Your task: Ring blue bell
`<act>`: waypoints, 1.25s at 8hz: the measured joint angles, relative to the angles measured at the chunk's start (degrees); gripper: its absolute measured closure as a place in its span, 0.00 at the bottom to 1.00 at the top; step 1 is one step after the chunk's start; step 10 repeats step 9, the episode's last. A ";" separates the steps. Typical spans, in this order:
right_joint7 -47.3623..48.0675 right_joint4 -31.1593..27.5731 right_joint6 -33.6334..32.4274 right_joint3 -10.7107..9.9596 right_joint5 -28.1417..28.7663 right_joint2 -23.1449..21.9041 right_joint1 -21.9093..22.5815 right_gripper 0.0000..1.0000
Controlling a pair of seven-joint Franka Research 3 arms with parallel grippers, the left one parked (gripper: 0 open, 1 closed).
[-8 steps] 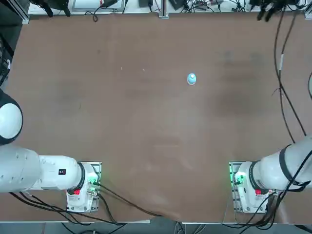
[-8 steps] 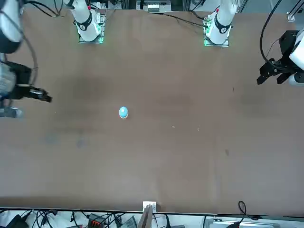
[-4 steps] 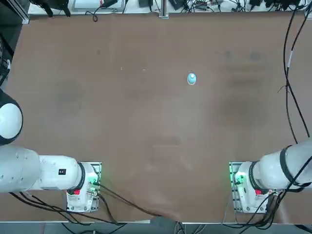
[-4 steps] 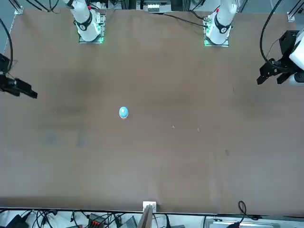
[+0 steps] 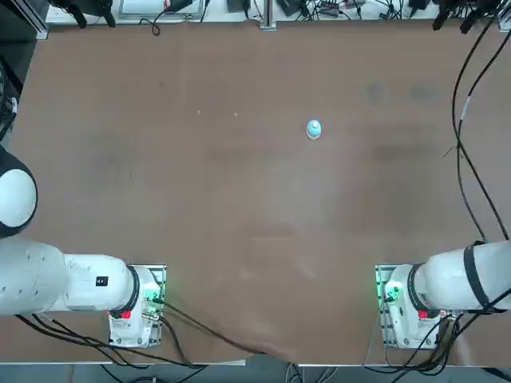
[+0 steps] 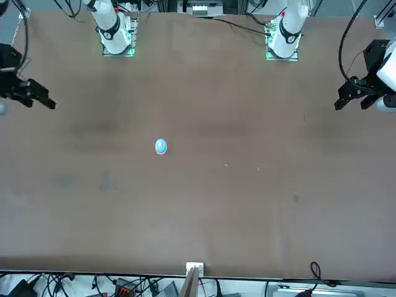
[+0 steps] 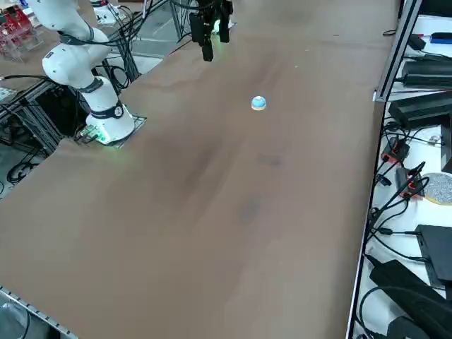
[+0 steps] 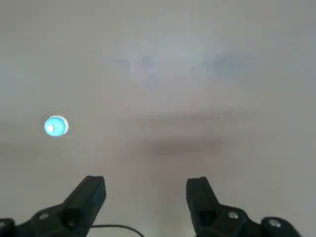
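The blue bell [image 5: 313,129] is a small light-blue dome with a whitish rim, standing alone on the brown table [image 5: 239,207]. It also shows in the front view [image 6: 161,146], the right side view [image 7: 258,104] and the right wrist view [image 8: 56,126]. My right gripper [image 8: 146,190] hangs high above the table, open, with nothing between its black fingers [image 8: 94,192]. The bell lies well off to one side of it. In the front view the right gripper [image 6: 37,99] is at the picture's left edge, far from the bell.
The right arm's base [image 5: 407,307] and the left arm's base [image 5: 136,307] are bolted at the table's near edge. Cables [image 5: 467,144] trail over the right side of the table. Electronics and wires [image 7: 424,106] line the strip beyond its far edge.
In the front view my right gripper has drawn back toward the picture's left edge and then shifted toward the robot's side of the table. The bell has not moved.
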 joint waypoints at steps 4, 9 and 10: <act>0.51 -0.59 0.99 0.22 -0.72 0.94 1.56 0.00; 0.50 0.64 1.25 -0.04 -3.29 0.81 1.89 0.00; 0.50 0.64 1.25 -0.04 -3.29 0.81 1.89 0.00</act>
